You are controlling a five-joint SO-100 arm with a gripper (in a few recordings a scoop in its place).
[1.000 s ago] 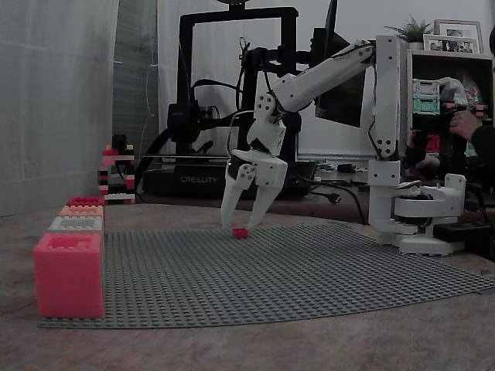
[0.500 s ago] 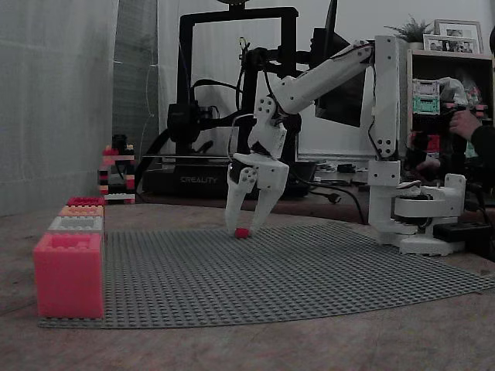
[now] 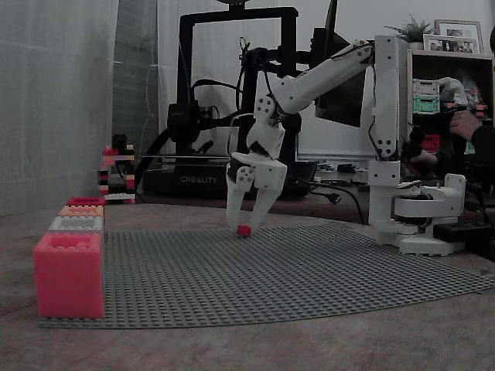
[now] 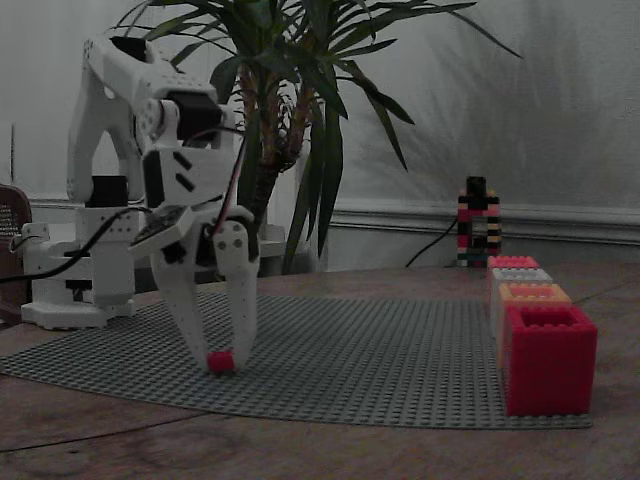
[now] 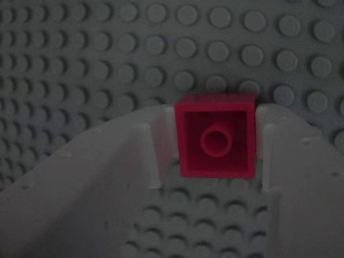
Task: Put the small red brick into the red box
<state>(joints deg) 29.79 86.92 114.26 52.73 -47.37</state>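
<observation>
So the tiny bright red two-by-two-stud plastic brick (image 5: 216, 142) sat right between the two white plastic fingers (image 5: 97, 177) of the white two-finger gripper (image 3: 244, 227), down on the grey studded baseplate (image 3: 309, 270). In the wrist view the fingers were pressed against its left and right sides, pinching it, with the hollow underside facing up at the camera. It looked basically square from above, so no long axis to worry about; the grip was across its width either way. Both fixed views agreed: the brick (image 4: 220, 361) was at the fingertips at mat level, fingers pointing almost straight down.

From there I'd say the grab was made and the lift was the next thing. The big pinkish-red hollow block-shaped box (image 3: 69, 273) stood at the front corner of the mat, well apart from the gripper, off to the left in one fixed view and to the right (image 4: 549, 358) in the other. So the carry would have to go sideways across most of the mat.

Counts: one small red brick, one arm, one pinkish-red box. Behind the box there was a row of three more boxes, going grey (image 3: 76, 224), orange, then a red one, plus one little striped brick tower (image 4: 476, 221) further back.
</observation>
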